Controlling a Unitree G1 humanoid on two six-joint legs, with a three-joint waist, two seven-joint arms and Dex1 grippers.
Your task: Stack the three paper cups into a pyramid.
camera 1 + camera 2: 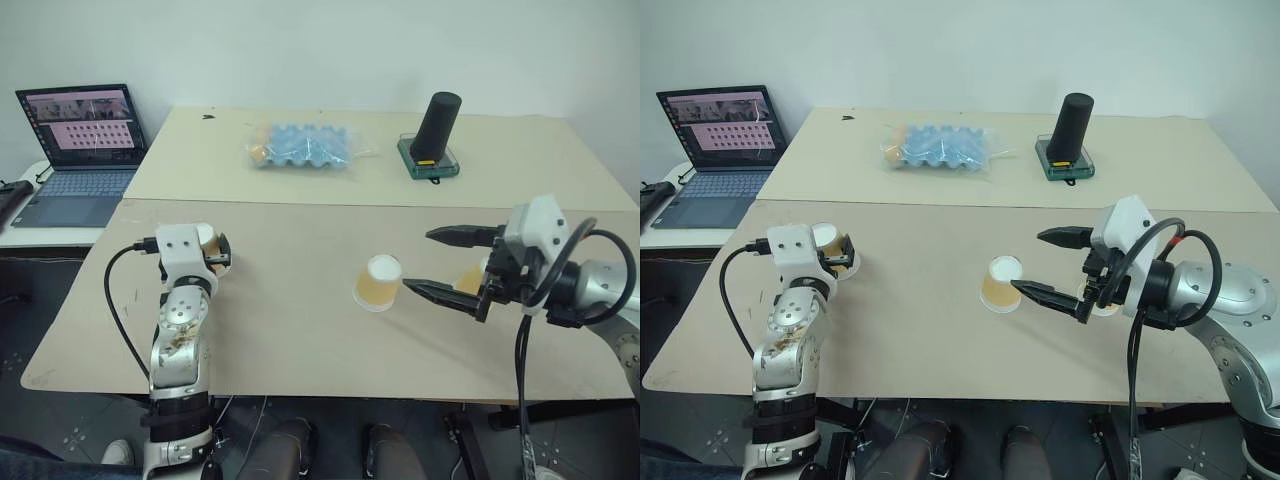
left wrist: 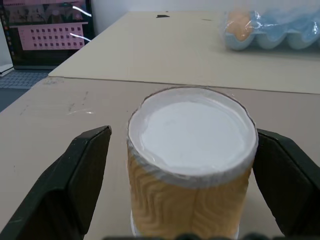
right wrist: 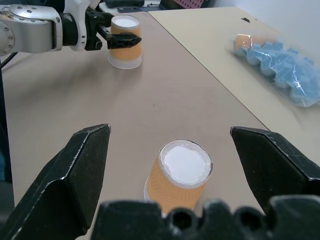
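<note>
Three orange-tan paper cups stand upside down on the near table (image 1: 290,340), white bases up. One cup (image 2: 192,160) stands at the left between the fingers of my left gripper (image 1: 212,250), which is open around it, with a gap on at least one side. A second cup (image 1: 379,283) stands at the table's middle, just in front of my right gripper (image 1: 440,263), which is open and hovers above the table. The third cup (image 1: 470,278) is mostly hidden behind the right gripper's fingers.
On the far table are a bag with a blue egg tray (image 1: 300,147) and a tall black cylinder (image 1: 436,128) on a green base. An open laptop (image 1: 80,150) sits on a side desk at the far left.
</note>
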